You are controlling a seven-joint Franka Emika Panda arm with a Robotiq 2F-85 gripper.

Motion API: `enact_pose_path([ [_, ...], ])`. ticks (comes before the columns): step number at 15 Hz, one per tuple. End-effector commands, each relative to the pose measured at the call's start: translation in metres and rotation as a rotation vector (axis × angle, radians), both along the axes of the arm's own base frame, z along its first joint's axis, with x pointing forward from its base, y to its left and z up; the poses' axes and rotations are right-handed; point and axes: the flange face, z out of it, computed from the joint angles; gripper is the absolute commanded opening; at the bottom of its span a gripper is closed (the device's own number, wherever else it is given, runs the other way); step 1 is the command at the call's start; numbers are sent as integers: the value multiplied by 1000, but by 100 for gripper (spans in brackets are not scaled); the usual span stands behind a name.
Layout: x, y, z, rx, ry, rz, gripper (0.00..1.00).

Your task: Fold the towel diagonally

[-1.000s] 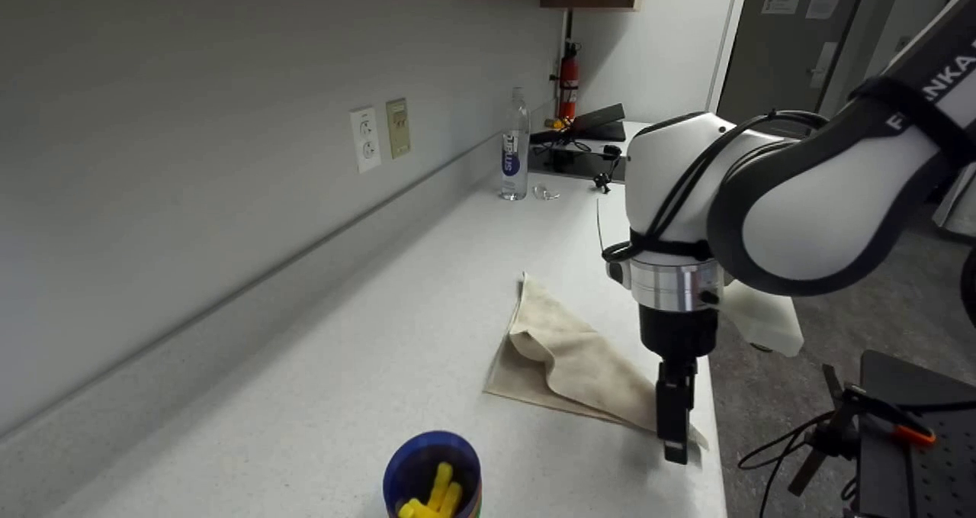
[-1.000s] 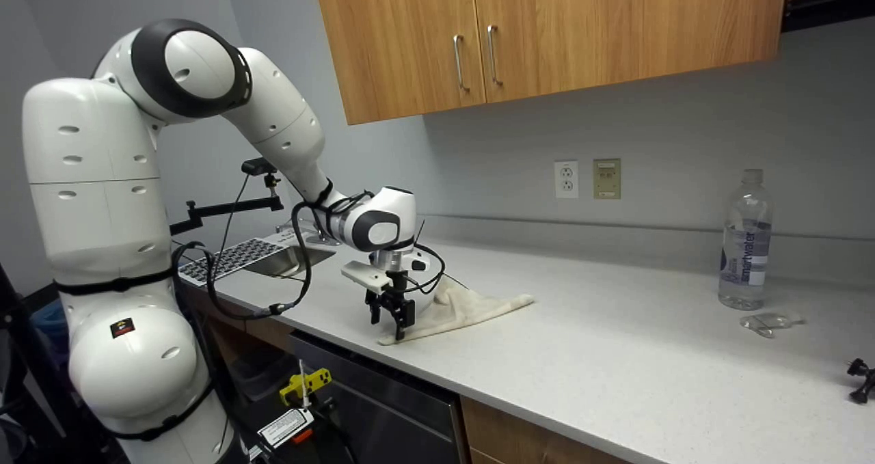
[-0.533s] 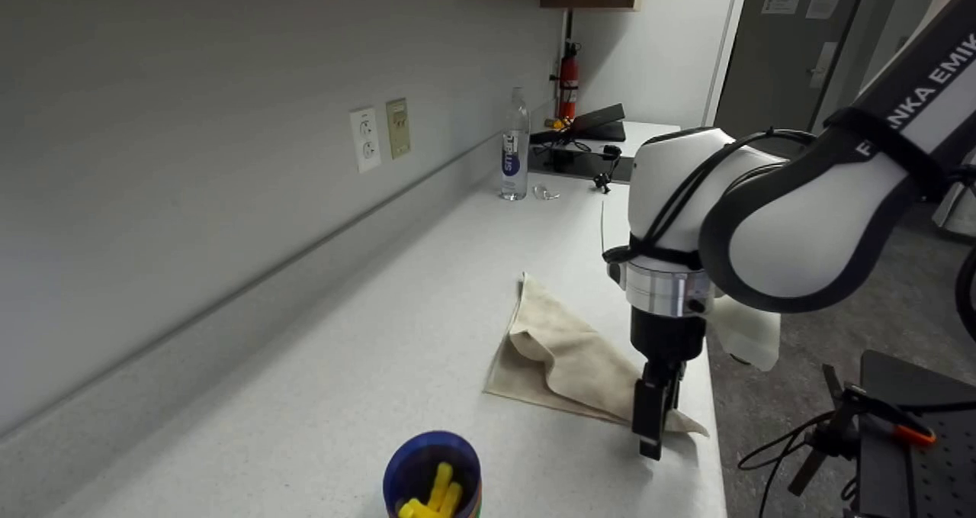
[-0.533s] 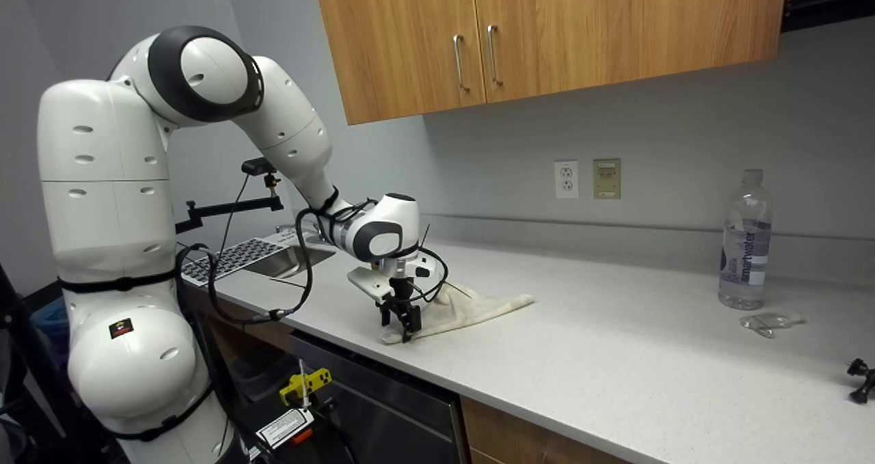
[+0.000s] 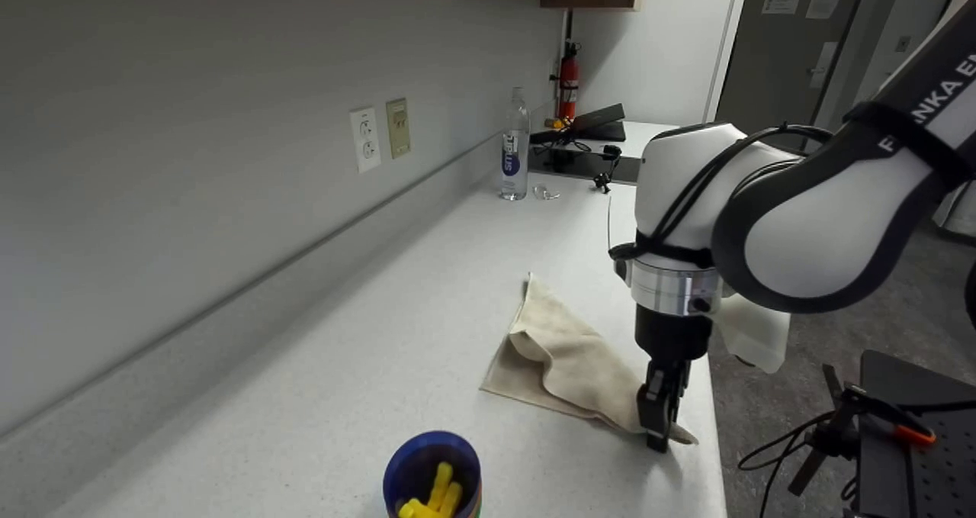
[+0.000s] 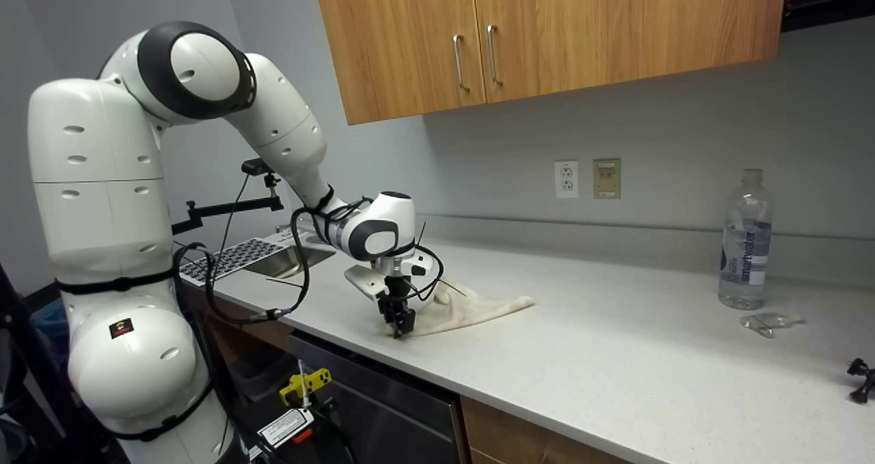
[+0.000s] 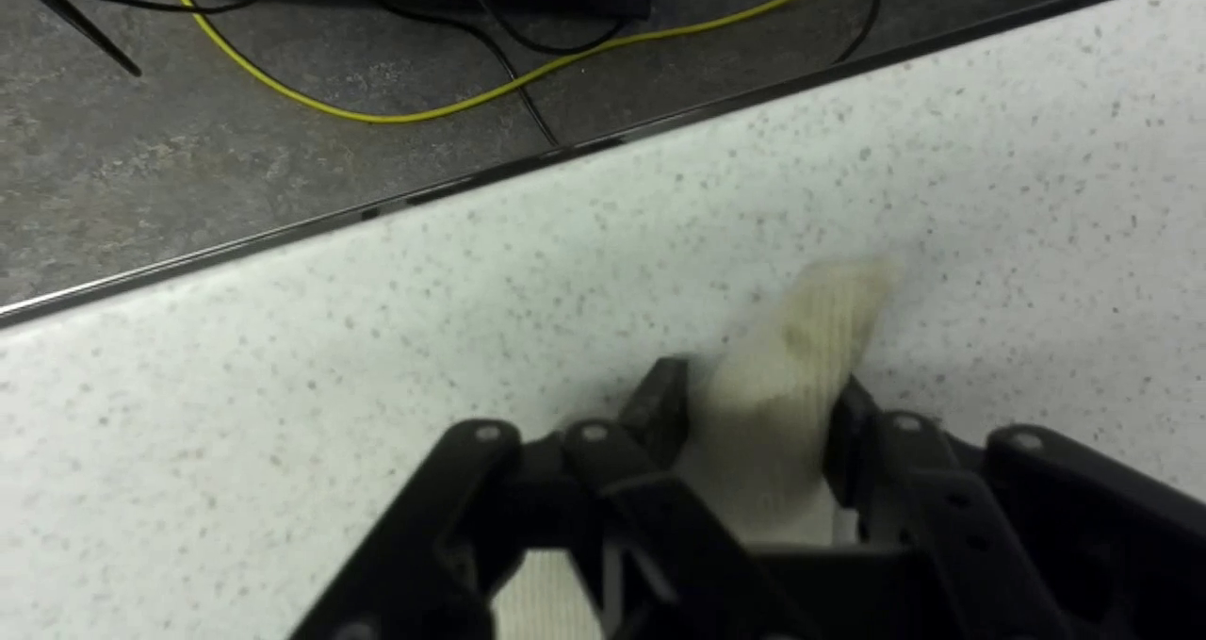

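Note:
The beige towel lies on the white counter, partly folded over, with a wavy raised fold in its middle. It also shows behind my gripper in an exterior view. At the counter's front edge, my gripper points straight down over one towel corner. In the wrist view the bunched, blurred corner runs between the fingers of my gripper. They stand part-way apart, cloth filling most of the gap. The right finger touches or nearly touches the cloth. Part of the towel is hidden behind the gripper.
A blue cup holding yellow pieces stands on the counter near the towel. Farther along are a water bottle and a clear plastic item. A wooden cabinet hangs above. The counter's front edge runs close to the gripper.
The gripper first shifted inward from the counter's edge, then slightly back. Its fingers have come closer together around the towel corner, which has bunched up and drawn in a little.

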Motion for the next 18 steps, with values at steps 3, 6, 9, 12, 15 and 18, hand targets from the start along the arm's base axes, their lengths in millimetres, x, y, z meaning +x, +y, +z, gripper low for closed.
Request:
enact_pose_path([
  [3, -20, -7, 3, -11, 23, -30, 0],
  [6, -32, -6, 0, 11, 113, 3, 2],
  [9, -46, -6, 1, 47, 244, 51, 2],
  [12, -49, -11, 16, 27, 330, 92, 2],
  [15, -33, -16, 42, 7, 356, 115, 2],
  [18, -1, -19, 75, -57, 301, 119, 2],
])
